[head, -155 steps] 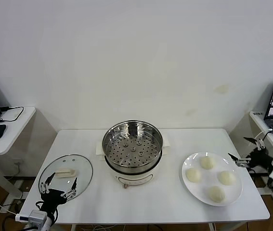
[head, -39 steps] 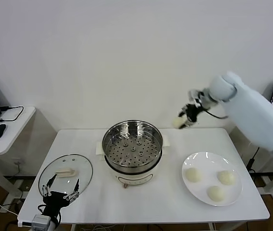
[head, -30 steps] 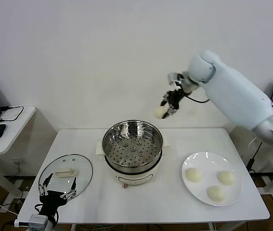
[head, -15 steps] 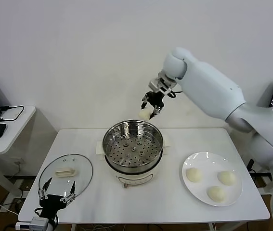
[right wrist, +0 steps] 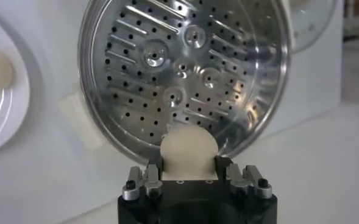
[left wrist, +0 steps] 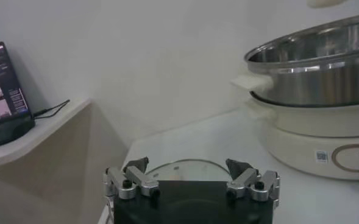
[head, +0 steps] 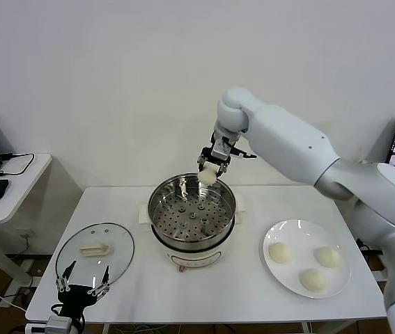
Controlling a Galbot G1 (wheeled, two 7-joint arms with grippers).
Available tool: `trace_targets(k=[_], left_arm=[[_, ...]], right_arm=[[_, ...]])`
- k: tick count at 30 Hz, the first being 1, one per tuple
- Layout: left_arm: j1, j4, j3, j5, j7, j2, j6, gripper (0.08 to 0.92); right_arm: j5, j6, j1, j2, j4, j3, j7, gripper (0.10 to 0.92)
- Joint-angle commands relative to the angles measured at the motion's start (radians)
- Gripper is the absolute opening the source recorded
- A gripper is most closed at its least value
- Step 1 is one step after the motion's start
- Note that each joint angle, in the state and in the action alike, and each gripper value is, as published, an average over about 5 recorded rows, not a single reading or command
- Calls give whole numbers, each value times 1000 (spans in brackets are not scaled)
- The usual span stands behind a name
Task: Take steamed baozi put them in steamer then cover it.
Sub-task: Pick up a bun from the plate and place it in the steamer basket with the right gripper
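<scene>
Right gripper (head: 211, 167) moved over steamer (head: 191, 209) rim, jaws clamping round baozi (head: 207, 177); left jaws wide.

A: The steamer (head: 191, 216) is shiny polished steel with a perforated tray, on a glossy white plastic base.
B: The baozi (right wrist: 188, 149) in the right gripper (right wrist: 190, 175) looks smooth, matt dough. At seven o'clock, the glass lid (head: 94, 252) is clear; the plate (head: 275, 273) is glossy white.

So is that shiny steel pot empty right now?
Yes, empty: the shiny steel steamer pot shows only its bare perforated tray; the right pincer holds an off-white bun above its rim.
</scene>
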Motion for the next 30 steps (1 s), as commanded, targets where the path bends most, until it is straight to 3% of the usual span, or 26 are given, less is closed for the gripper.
trace_targets(k=[1,19,30], left_arm=[[5,2,-1,3,0,0,0,823],[5,27,-5,4,0,2,-10,823],[-2,46,-1,-2,-3,1,-12,823]], right_arm=[[-96,117,-30,39,-26,-21,104,535],[-271,118,-112,164,-181,0,298,535],[-330,115,-138,181,-236,-1,338,535]])
